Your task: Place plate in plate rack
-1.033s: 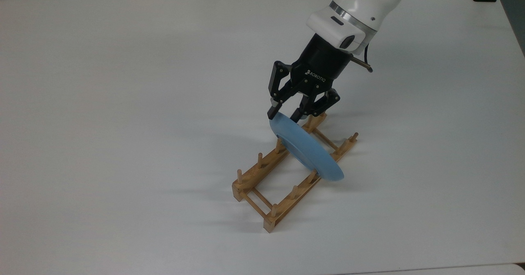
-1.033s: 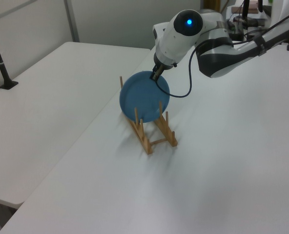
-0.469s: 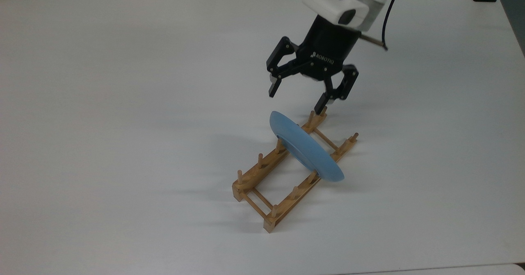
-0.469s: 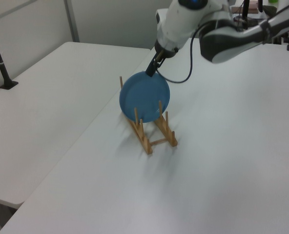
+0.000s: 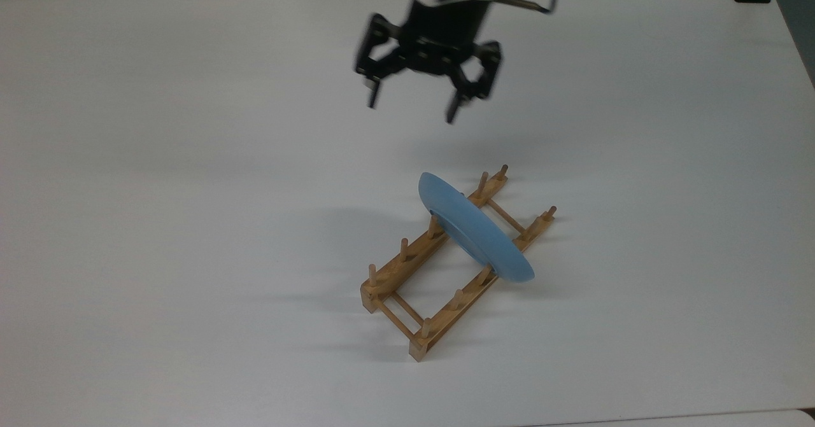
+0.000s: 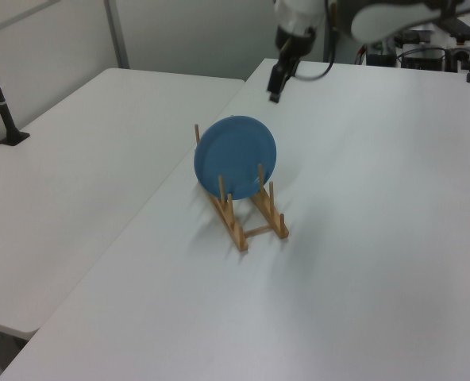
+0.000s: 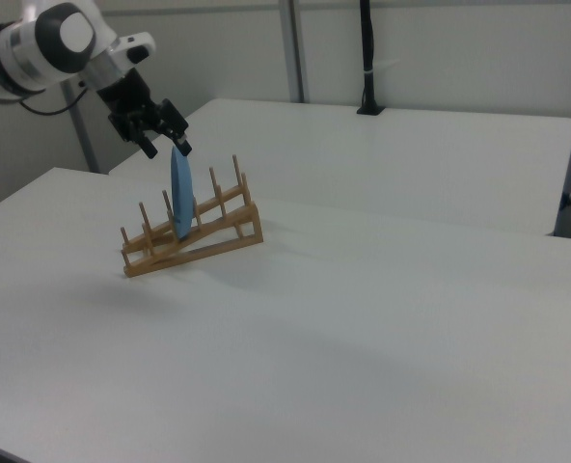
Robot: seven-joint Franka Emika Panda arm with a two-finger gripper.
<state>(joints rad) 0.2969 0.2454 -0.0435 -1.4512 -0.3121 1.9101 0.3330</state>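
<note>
The plate [image 5: 474, 226] is seen standing on edge in the plate rack [image 5: 407, 265], held between the upright pegs of the two wooden rails. In the top view it is set in the far half of the rack, leaning across both rails, with its lower rim reaching past the rail on the top view's right. In the left view its blue face [image 6: 235, 155] is turned toward the camera, and in the right view it is seen edge-on [image 7: 181, 198], upright among the pegs of the rack [image 7: 194, 234].

The gripper [image 5: 412, 104] is seen well above and beyond the plate, with its fingers spread wide and nothing between them. One second ago the fingertips were closed on the top rim of the plate; half a second ago they had been opened and lifted just clear of that rim. Now the gripper has been carried higher and toward the top view's upper left, well apart from both plate and rack. In the left view the gripper [image 6: 275, 83] is seen raised over the far part of the table [image 6: 362, 262], and in the right view it [image 7: 160, 144] is held near the plate's upper edge as that camera sees it, without contact.

The plate and the rack [image 6: 247, 214] have not shifted across the three moments.
</note>
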